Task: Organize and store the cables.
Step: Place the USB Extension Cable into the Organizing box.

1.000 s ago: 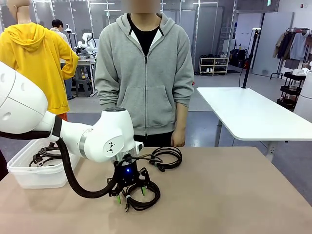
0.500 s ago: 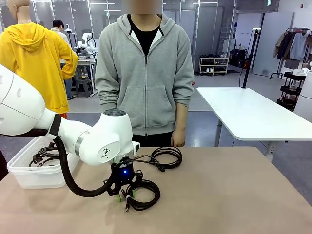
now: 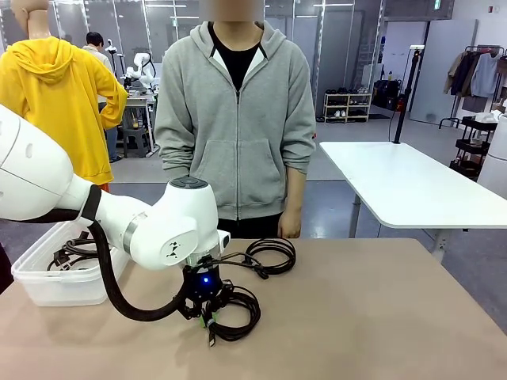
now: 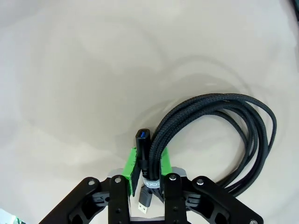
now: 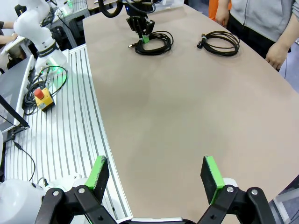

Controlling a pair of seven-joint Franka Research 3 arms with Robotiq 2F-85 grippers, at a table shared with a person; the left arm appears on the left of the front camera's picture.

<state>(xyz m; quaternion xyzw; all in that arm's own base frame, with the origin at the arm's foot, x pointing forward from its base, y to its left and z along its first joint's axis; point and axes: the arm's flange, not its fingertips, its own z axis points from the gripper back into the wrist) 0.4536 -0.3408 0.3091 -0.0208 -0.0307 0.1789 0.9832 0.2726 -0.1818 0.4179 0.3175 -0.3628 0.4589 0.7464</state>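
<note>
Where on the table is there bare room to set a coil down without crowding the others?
The right half of the table is bare, from the near coil and the far coil across to the right edge. The left is crowded: the bin, and the left gripper shut on the near coil.

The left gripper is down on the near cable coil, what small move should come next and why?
Probably a short straight lift. The left gripper is shut on strands of the coiled cable, which lies on the table; lifting tests the hold before carrying it to the white bin.
</note>
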